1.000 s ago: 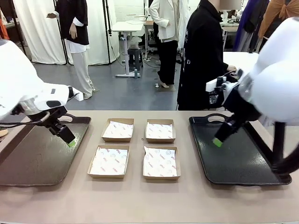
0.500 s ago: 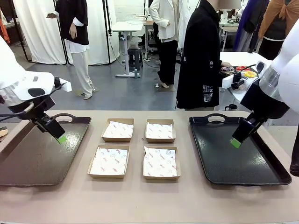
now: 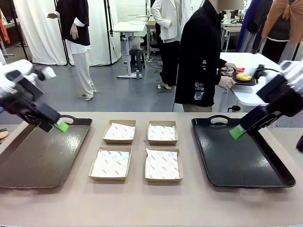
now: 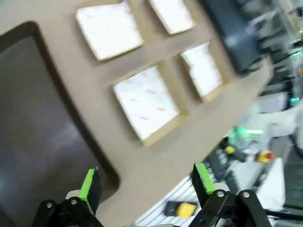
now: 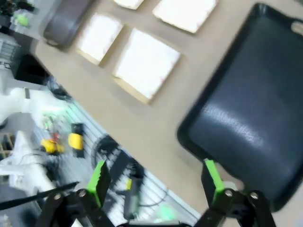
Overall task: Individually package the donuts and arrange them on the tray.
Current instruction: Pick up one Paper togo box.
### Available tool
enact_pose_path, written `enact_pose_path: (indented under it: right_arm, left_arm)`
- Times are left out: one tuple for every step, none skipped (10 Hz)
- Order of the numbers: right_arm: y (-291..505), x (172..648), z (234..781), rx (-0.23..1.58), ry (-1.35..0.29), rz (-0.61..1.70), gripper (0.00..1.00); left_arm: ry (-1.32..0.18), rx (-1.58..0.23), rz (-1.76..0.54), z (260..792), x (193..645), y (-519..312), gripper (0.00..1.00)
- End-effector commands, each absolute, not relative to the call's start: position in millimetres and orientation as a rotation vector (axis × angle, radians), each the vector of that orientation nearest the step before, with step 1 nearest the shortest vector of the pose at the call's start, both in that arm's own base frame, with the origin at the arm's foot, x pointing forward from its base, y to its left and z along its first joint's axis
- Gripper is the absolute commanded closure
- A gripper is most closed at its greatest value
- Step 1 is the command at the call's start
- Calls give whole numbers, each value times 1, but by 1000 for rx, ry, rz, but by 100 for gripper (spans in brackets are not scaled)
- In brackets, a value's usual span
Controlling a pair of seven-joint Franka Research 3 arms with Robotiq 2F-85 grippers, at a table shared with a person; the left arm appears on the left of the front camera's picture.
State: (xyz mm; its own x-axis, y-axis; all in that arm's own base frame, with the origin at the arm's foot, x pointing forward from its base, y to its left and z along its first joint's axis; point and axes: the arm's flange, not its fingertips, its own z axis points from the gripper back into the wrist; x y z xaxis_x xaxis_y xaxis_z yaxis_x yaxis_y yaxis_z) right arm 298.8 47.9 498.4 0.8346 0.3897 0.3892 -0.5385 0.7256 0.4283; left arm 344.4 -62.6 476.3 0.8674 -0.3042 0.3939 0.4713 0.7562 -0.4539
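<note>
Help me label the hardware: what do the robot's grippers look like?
The left gripper and right gripper are black, two-fingered, with bright green pads at the tips and round bolts at the finger joints. The left arm and right arm are white.

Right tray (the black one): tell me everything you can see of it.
The black tray is rectangular with rounded corners, a raised rim and a loop handle at its far end; it looks like glossy plastic. It lies flat on the beige table, on the robot's right, apart from the cardboard boxes beside it. Its bed is bare and reflects light. The right gripper hangs open above its far part, not touching it.
</note>
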Motion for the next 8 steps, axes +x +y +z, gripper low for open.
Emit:
enact_pose_path:
  right_arm:
    - [5,292,482,1057,-304,245,0]
    - [-13,290,475,1156,-304,168,0]
    - [-27,287,471,1195,-292,123,0]
    - [-39,285,467,1210,-277,89,0]
    - [-49,284,464,1199,-251,64,0]
    - [-59,282,459,1183,-206,60,0]
    - [-69,280,452,1176,-175,54,0]
    - [-84,278,444,1194,-163,22,0]
  left_arm:
    - [-336,-924,-288,483,340,-25,0]
    - [-296,-1052,-207,480,341,-8,0]
    - [-266,-1125,-153,474,342,7,0]
    - [-225,-1148,-110,469,342,24,0]
    - [-189,-1140,-62,465,341,40,0]
    - [-164,-1153,-16,457,340,57,0]
    - [-185,-1200,1,449,339,76,0]
    - [-206,-1252,15,442,338,93,0]
